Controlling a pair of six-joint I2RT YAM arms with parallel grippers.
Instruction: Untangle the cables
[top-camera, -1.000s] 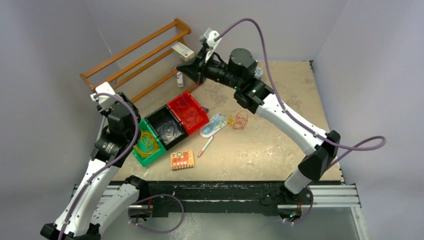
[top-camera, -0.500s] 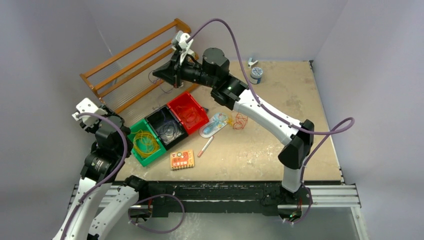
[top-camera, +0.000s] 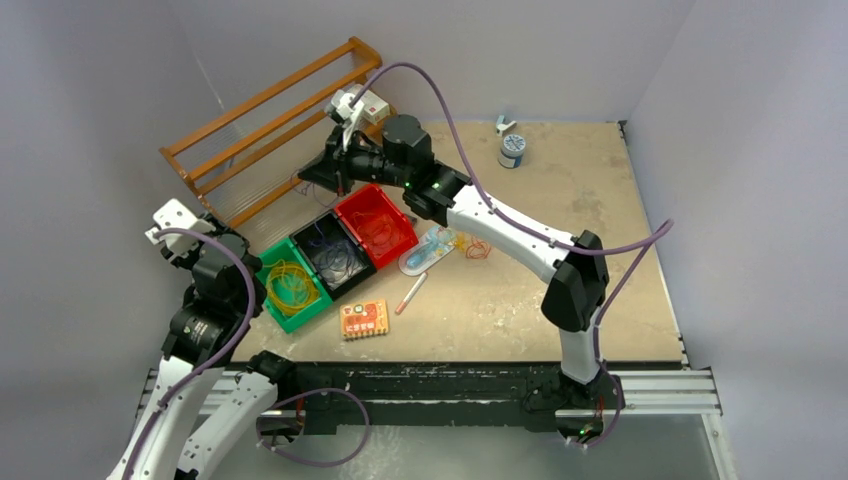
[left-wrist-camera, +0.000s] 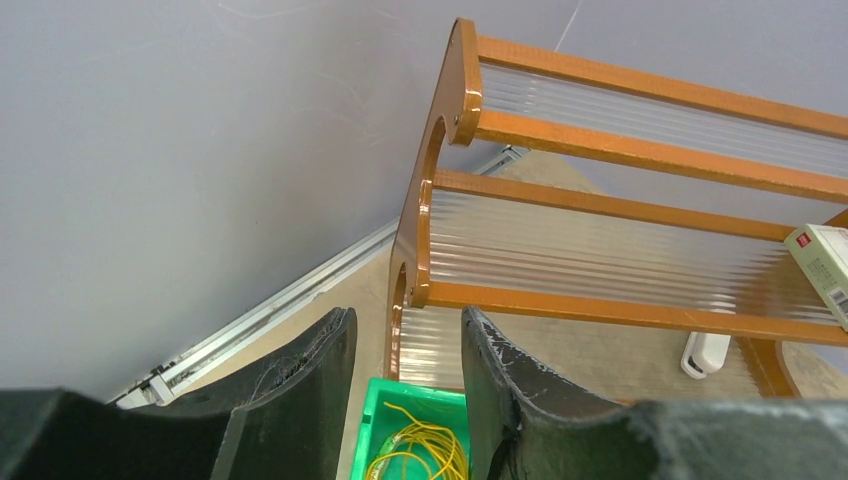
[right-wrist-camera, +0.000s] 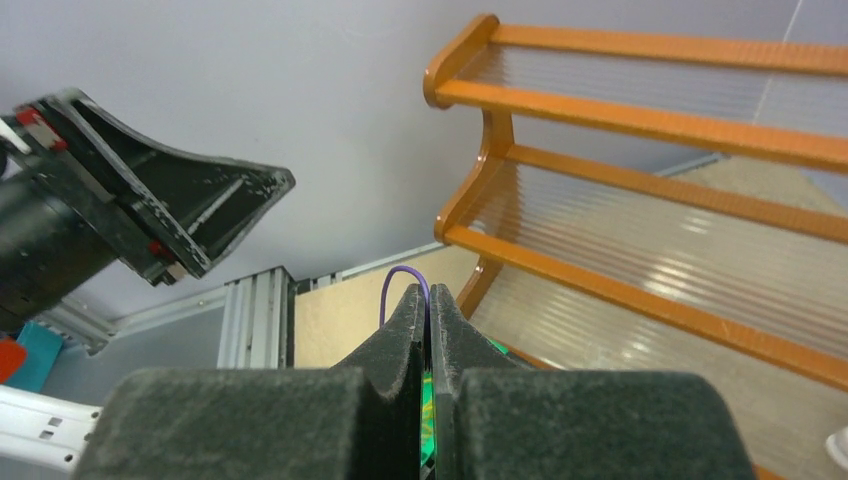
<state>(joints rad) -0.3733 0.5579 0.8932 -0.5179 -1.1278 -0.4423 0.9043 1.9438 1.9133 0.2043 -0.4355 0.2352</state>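
Note:
My right gripper (top-camera: 322, 178) is shut on a thin purple cable (right-wrist-camera: 398, 279), which loops out over the fingertips in the right wrist view (right-wrist-camera: 428, 292). The cable dangles (top-camera: 303, 187) in front of the wooden rack, just beyond the black bin (top-camera: 335, 258). That bin holds a dark cable. A yellow cable (top-camera: 289, 283) lies in the green bin (left-wrist-camera: 378, 412). A red cable lies in the red bin (top-camera: 378, 226). A red-orange cable (top-camera: 478, 247) lies loose on the table. My left gripper (top-camera: 168, 226) is open and empty, raised left of the green bin (left-wrist-camera: 405, 325).
A wooden rack (top-camera: 268, 120) stands at the back left with a white box (top-camera: 366, 100) on it. A clear plastic pack (top-camera: 427, 250), a pen (top-camera: 410, 293) and an orange box (top-camera: 363, 318) lie near the bins. A small spool (top-camera: 512, 148) stands at the back.
My right arm swung left and down with the purple cable, from above the rack's right end to near the black bin. My left arm pulled back to the left, then held still.

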